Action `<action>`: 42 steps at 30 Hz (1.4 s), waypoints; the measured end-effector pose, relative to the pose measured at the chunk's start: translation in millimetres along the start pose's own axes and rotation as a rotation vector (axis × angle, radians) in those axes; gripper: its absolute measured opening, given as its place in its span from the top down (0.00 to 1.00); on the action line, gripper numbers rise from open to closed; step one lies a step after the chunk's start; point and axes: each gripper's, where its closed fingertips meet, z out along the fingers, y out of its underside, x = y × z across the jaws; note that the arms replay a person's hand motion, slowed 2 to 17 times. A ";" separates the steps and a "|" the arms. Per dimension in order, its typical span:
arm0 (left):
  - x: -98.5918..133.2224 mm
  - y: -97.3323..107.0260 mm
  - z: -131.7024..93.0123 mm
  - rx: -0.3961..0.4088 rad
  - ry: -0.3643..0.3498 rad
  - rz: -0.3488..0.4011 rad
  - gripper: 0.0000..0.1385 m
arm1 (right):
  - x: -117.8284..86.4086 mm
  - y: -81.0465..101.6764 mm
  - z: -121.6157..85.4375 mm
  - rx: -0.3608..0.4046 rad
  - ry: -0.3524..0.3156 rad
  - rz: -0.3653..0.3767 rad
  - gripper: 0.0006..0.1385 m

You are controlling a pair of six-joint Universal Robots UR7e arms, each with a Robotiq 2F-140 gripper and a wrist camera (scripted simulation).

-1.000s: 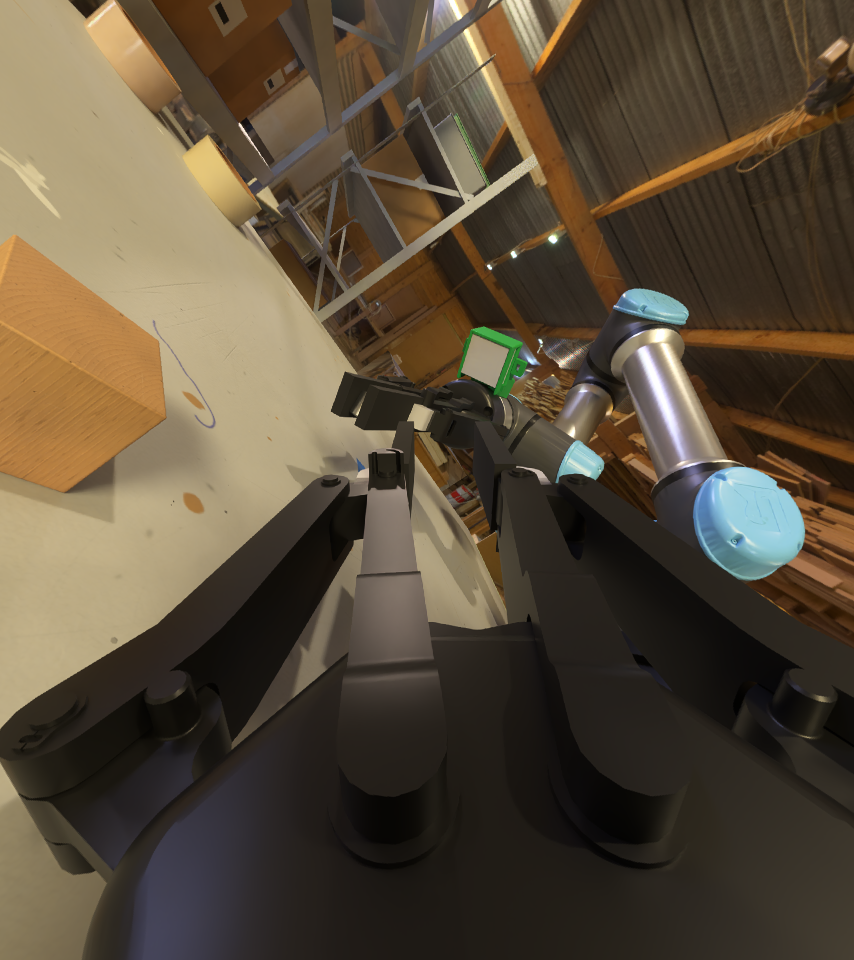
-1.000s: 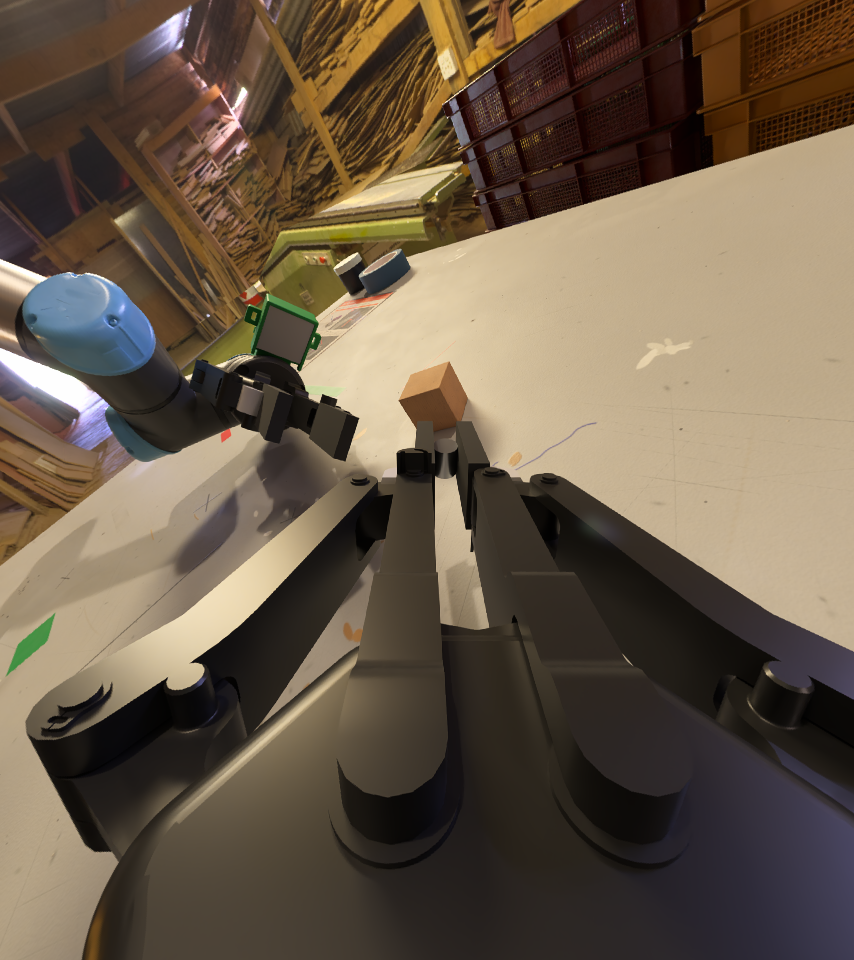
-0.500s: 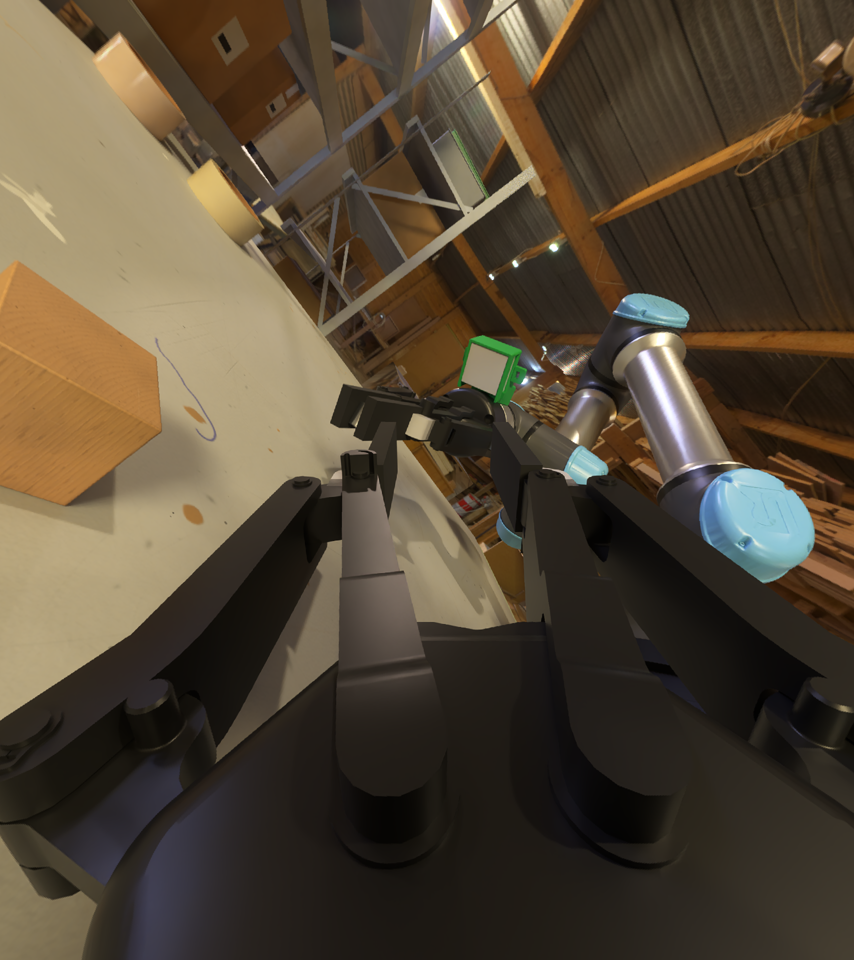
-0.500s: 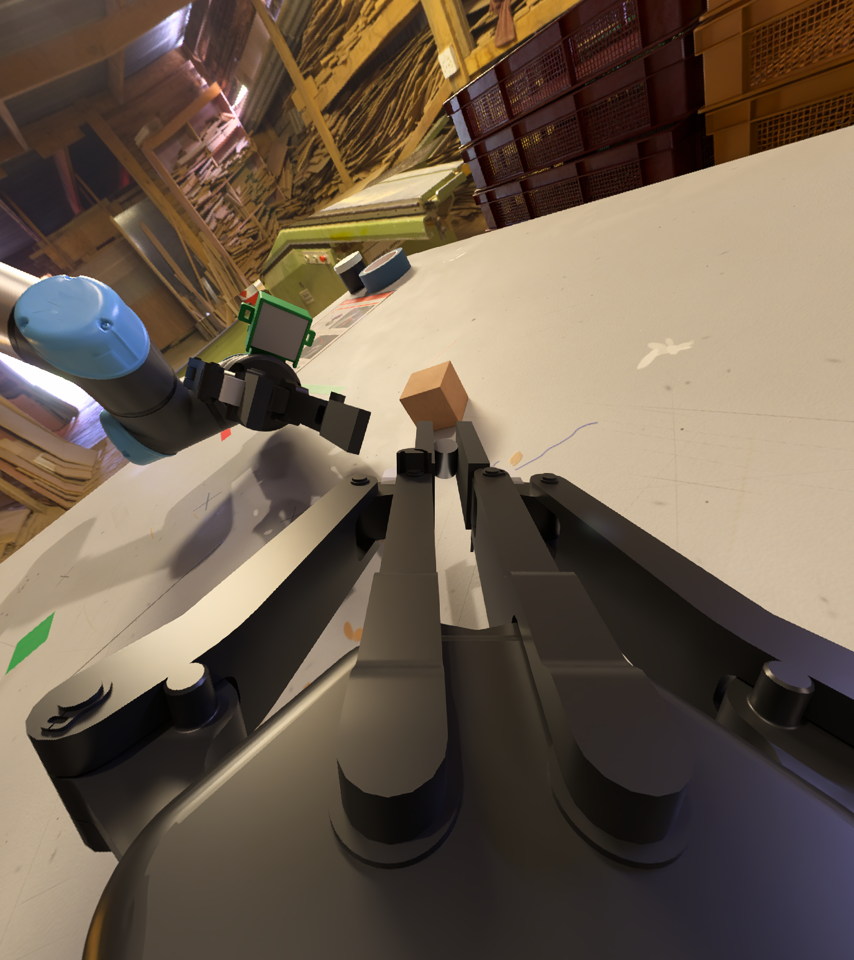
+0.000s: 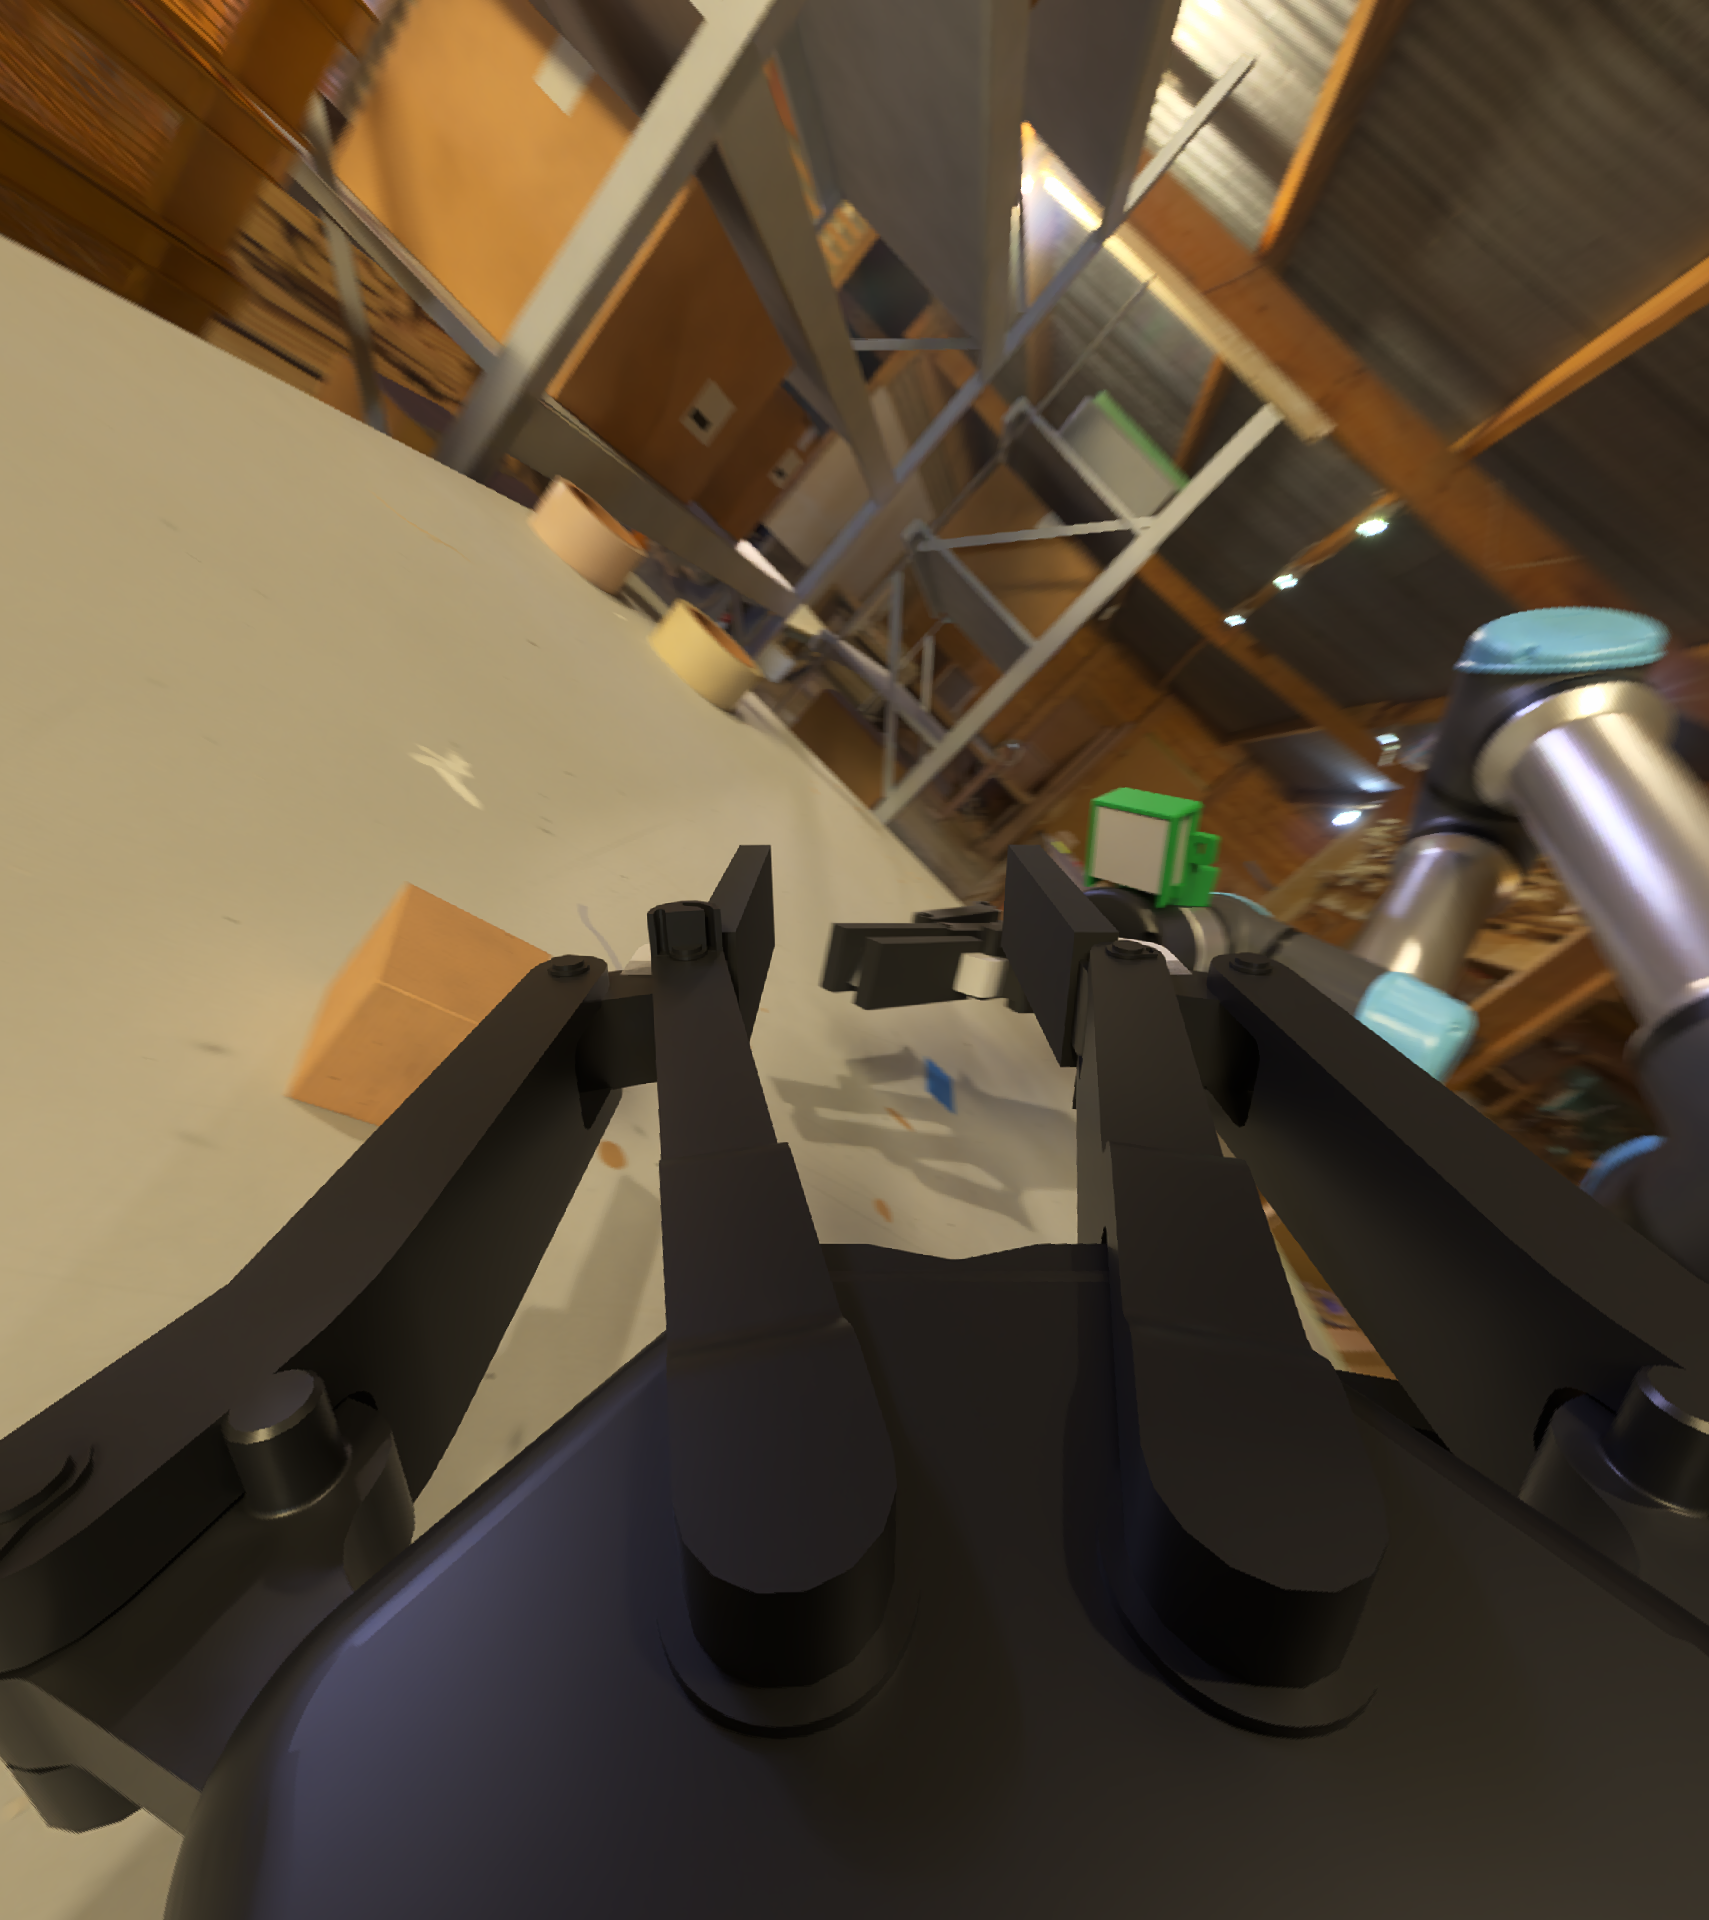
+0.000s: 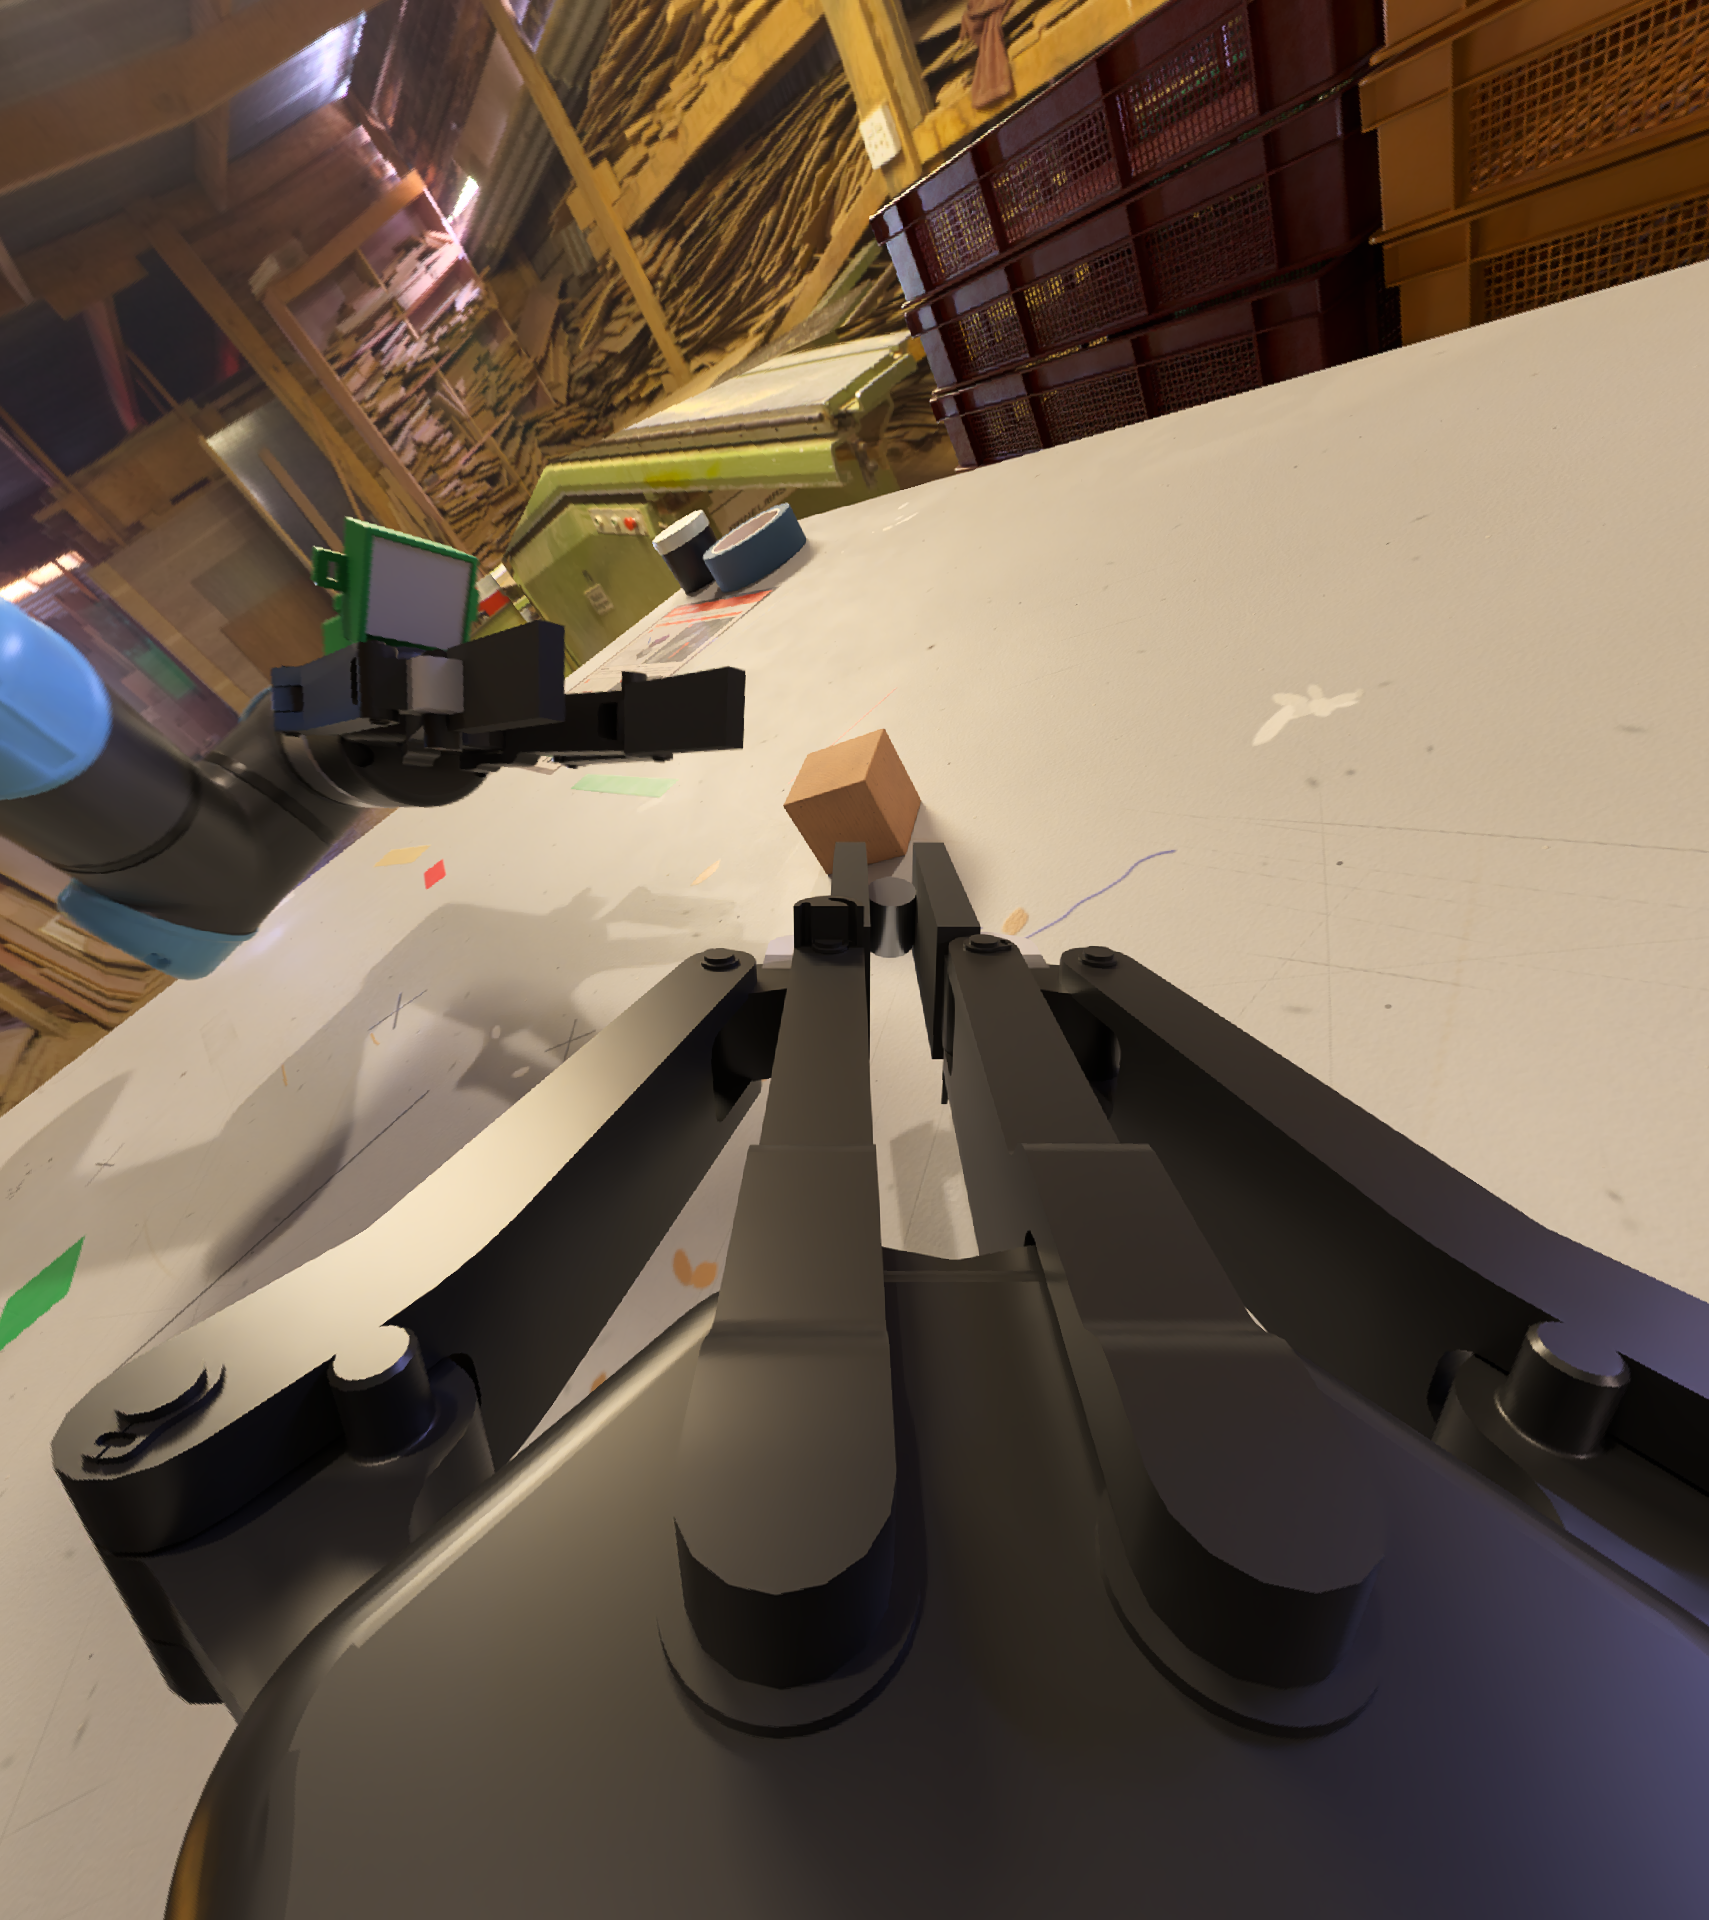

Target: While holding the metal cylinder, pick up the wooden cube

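The wooden cube (image 5: 403, 1018) sits on the pale table (image 5: 154, 675), left of and slightly beyond my left gripper (image 5: 891, 935). The left gripper is open and empty, above the table. In the right wrist view the cube (image 6: 855, 795) lies just beyond my right gripper (image 6: 889, 878), which is shut on the small dark metal cylinder (image 6: 891, 914) and holds it low over the table. The left gripper (image 6: 621, 696) shows there too, raised to the left of the cube. The right gripper (image 5: 881, 961) shows past the left fingers.
Two tan tape rolls (image 5: 585, 540) (image 5: 704, 655) stand at the table's far edge. A black roll (image 6: 686, 551), a blue roll (image 6: 756, 545) and a printed sheet (image 6: 694, 634) lie at the far side. The right arm (image 5: 1608, 883) rises at the right.
My left gripper has opened wider and swung, so the cube now sits farther off in its view. In the right wrist view it has moved up. The right gripper has not moved.
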 end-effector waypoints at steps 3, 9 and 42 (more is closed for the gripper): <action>-14.0 -8.0 -7.2 -0.005 -0.123 0.088 0.55 | 0.8 -0.4 -0.1 0.002 0.002 0.001 0.92; -45.0 -12.9 -18.7 -0.060 -0.369 0.254 0.50 | 2.4 -0.6 0.7 0.000 0.006 0.002 0.92; -120.5 17.4 -11.5 -0.535 -0.675 0.499 0.37 | 6.2 -0.7 1.6 -0.007 0.028 -0.019 0.92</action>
